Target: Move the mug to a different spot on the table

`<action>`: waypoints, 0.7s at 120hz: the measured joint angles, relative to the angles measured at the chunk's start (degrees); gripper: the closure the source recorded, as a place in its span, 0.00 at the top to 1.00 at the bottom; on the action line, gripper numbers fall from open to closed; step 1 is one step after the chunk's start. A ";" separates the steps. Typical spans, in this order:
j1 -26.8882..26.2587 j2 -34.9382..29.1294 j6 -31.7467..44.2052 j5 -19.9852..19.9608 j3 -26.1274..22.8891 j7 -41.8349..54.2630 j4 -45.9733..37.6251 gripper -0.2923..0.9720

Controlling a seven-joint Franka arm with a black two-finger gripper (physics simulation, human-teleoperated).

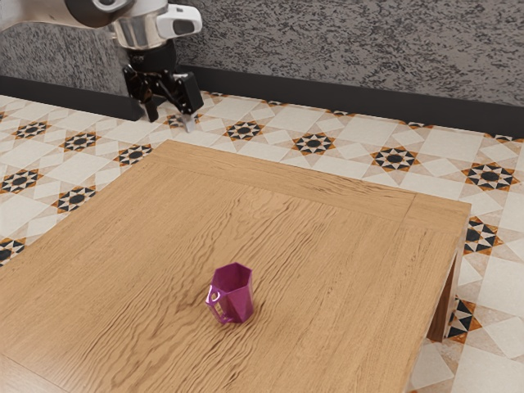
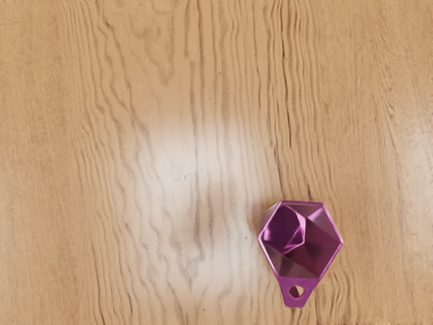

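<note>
Fingers: the two black fingers (image 1: 189, 119) stood spread apart with only air between them, gripping nothing and touching nothing.
Gripper: the gripper (image 1: 170, 116) pointed downward and hung high above the table (image 1: 327, 237), over its far side toward the exterior view's left, well apart from the tabletop.
Arm: the silver and white arm (image 1: 139, 23) came in above the table's far corner at the exterior view's left, ending in the black hand.
Mug: the purple faceted mug (image 1: 232, 293) stood on the table with its open mouth up, apart from every table edge, nearer the table's near side than its far side. It was well apart from the gripper. In the wrist view the mug (image 2: 301, 245) was seen from above, its angular rim and dark purple inside showing, with bare wood of the table (image 2: 135, 149) all round it.
Handle: a small flat tab handle (image 1: 215, 298) with a round hole stuck out of the mug's side toward the exterior view's left; in the wrist view the handle (image 2: 296, 292) lay flat against the sight of the table's grain.
Table: light brown wood with wavy grain and a framed border.
Floor: pale tiles (image 1: 393, 155) with dark star patterns lay beyond the table's far side and to its exterior-view right.
Wall: a grey speckled wall (image 1: 368, 41) with a dark baseboard (image 1: 368, 98) rose beyond the table's far side.
</note>
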 joint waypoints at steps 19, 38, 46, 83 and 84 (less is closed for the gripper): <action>-1.12 0.00 -0.02 -0.02 0.05 0.02 0.00 0.77; -0.72 -0.61 -0.75 0.23 -0.19 0.27 -1.14 0.77; 0.24 -2.08 -0.22 0.65 -0.86 0.68 -5.38 0.77; 1.06 -12.23 15.92 1.38 -2.50 6.82 -32.37 0.77; 1.05 -12.37 16.41 1.38 -2.64 7.03 -32.83 0.77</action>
